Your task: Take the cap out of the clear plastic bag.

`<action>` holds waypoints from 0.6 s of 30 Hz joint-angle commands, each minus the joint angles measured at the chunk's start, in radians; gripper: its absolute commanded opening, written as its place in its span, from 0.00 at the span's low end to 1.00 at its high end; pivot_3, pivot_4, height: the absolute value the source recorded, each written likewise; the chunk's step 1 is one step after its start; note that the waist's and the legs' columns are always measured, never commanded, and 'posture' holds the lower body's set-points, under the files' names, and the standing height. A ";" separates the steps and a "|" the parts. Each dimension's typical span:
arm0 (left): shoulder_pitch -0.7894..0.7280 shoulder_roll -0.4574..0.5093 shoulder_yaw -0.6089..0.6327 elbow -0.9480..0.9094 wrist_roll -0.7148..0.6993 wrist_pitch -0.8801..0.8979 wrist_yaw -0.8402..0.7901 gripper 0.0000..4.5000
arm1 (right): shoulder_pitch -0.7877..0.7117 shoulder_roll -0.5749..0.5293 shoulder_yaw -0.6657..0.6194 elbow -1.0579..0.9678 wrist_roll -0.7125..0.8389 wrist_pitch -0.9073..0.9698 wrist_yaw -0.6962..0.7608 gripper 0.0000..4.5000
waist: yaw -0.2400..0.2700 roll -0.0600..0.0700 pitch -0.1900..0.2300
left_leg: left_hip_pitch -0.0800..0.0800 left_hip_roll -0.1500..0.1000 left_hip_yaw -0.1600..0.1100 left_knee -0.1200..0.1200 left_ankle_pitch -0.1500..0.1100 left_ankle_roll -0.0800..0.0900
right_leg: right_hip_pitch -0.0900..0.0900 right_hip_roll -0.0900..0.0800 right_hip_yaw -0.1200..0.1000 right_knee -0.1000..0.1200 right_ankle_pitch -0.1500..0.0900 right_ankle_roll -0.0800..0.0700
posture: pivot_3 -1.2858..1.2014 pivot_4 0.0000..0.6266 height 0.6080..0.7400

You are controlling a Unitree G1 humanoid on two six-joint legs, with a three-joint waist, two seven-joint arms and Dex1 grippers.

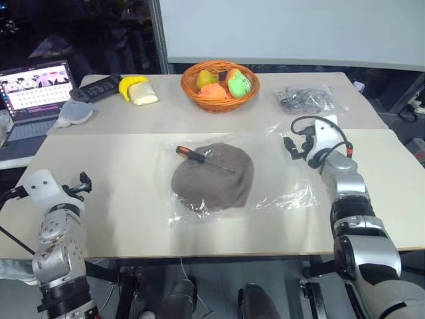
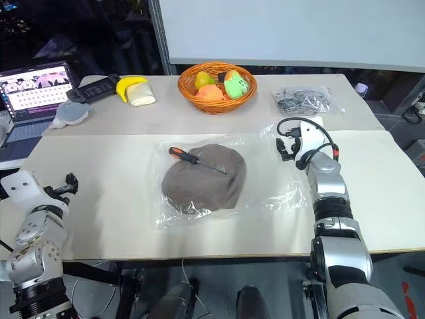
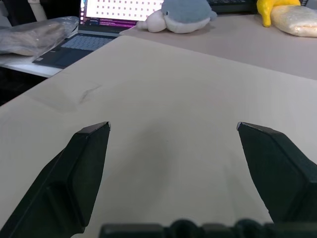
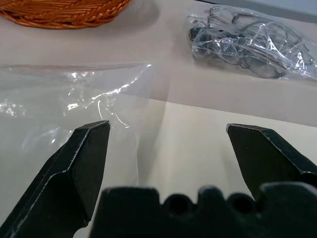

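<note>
A pale beige table (image 1: 119, 219) carries the clear plastic bag (image 1: 279, 193) near its middle, lying flat with the cap (image 1: 212, 179) inside. A second table (image 1: 166, 116) butts against its far edge. On that one sit an orange wicker basket (image 1: 220, 100), a smaller clear bag of dark bits (image 1: 305, 100), a yellow banana (image 1: 131, 85) touching a pale packet (image 1: 144, 95), a dark flat device, perhaps a remote (image 1: 96, 88), and a grey-white plush toy (image 1: 74, 114). A laptop (image 1: 33, 93) stands at the far left.

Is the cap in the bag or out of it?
In. The cap lies flat under the clear plastic bag's glossy film, a screwdriver on top.
</note>
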 commanded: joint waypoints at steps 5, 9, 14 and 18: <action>0.256 0.351 -0.186 -0.410 -0.267 0.074 -0.651 0.98 | 0.067 -0.165 0.193 -0.838 0.475 0.524 0.658 1.00 | -0.021 0.005 0.003 | -0.013 0.003 0.002 0.000 0.000 0.000 | -0.015 0.000 0.004 0.002 0.000 -0.001 | 0.52 0.24 1.00; 0.393 0.570 -0.136 -0.486 -0.315 0.145 -0.839 0.98 | 0.157 -0.302 0.230 -1.084 0.649 0.678 0.864 1.00 | -0.016 0.004 0.001 | -0.007 0.006 0.003 -0.005 -0.003 0.002 | -0.011 0.002 0.004 -0.003 0.000 -0.002 | 0.52 0.24 1.00; 0.301 0.609 -0.105 -0.450 -0.331 0.177 -0.855 0.98 | 0.191 -0.287 0.283 -1.105 0.573 0.665 0.795 1.00 | -0.020 0.003 0.002 | -0.002 0.027 0.006 -0.010 -0.006 -0.002 | -0.015 0.020 0.003 0.000 -0.001 -0.018 | 0.52 0.24 1.00; 0.182 0.633 -0.208 -0.374 -0.285 0.138 -0.886 0.98 | 0.212 -0.279 0.287 -1.100 0.527 0.653 0.759 1.00 | -0.001 0.006 0.003 | 0.000 0.037 0.009 -0.010 -0.006 -0.002 | -0.014 0.031 0.001 0.001 -0.001 -0.023 | 0.52 0.24 1.00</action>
